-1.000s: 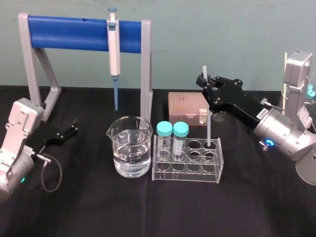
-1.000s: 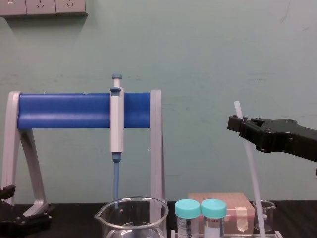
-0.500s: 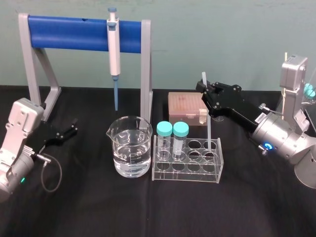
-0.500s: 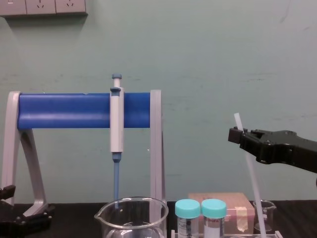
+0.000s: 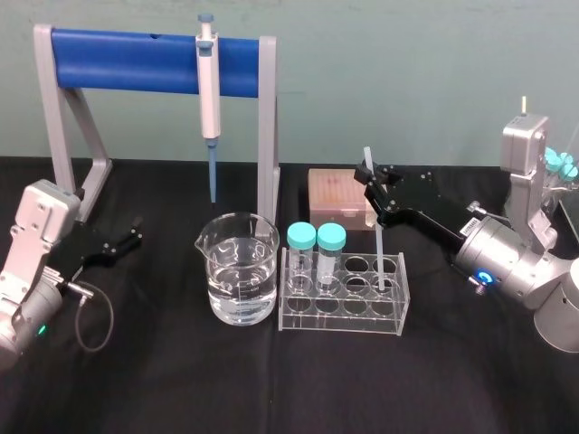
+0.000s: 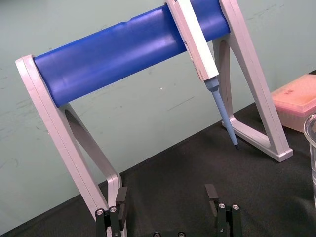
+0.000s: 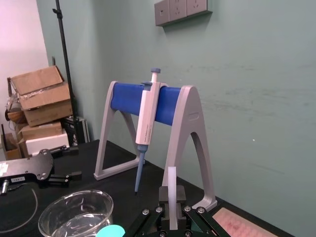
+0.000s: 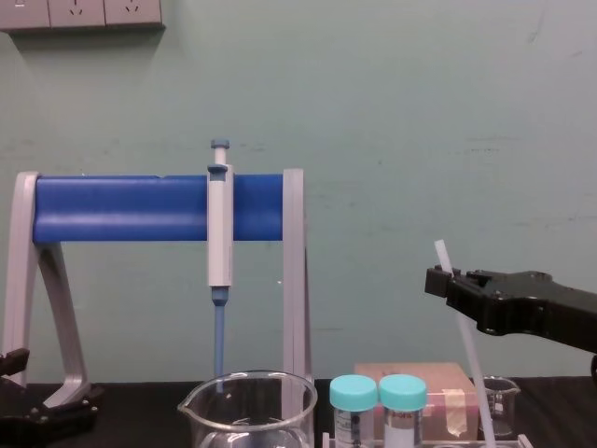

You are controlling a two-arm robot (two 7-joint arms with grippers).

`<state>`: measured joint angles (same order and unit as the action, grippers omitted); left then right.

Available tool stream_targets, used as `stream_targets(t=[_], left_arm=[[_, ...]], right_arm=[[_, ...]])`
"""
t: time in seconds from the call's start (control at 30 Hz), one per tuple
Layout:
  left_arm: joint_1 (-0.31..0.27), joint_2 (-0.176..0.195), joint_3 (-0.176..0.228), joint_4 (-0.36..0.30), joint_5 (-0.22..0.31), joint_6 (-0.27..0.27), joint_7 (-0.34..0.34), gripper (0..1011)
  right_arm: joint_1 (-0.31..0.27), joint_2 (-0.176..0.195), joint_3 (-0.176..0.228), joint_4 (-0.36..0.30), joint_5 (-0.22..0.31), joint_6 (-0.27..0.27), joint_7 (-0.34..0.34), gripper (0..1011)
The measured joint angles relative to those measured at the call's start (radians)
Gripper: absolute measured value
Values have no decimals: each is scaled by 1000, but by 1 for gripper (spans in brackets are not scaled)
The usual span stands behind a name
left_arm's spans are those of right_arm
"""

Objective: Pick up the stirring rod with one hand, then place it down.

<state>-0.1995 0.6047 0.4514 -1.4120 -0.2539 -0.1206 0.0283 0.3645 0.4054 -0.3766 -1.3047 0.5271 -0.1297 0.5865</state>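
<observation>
Thin white translucent stirring rod (image 5: 378,249) held near-upright, black right gripper (image 5: 368,174) clamped just below its top.
Lower end sits inside the clear acrylic tube rack (image 5: 339,325). Black left gripper (image 6: 166,197) idle at far left, fingers apart.

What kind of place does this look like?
Probably a laboratory bench: a pipette hangs on a blue stand, a glass beaker holds clear liquid, and the right gripper holds the stirring rod, its lower end in a clear tube rack.
</observation>
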Motion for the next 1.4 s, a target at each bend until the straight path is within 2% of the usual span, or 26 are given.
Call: stream_targets(t=[1.4], left_arm=[[0,0,0,0,0,0,0,1000]], right_arm=[[0,-4,5,25,-8,-21,8,79]])
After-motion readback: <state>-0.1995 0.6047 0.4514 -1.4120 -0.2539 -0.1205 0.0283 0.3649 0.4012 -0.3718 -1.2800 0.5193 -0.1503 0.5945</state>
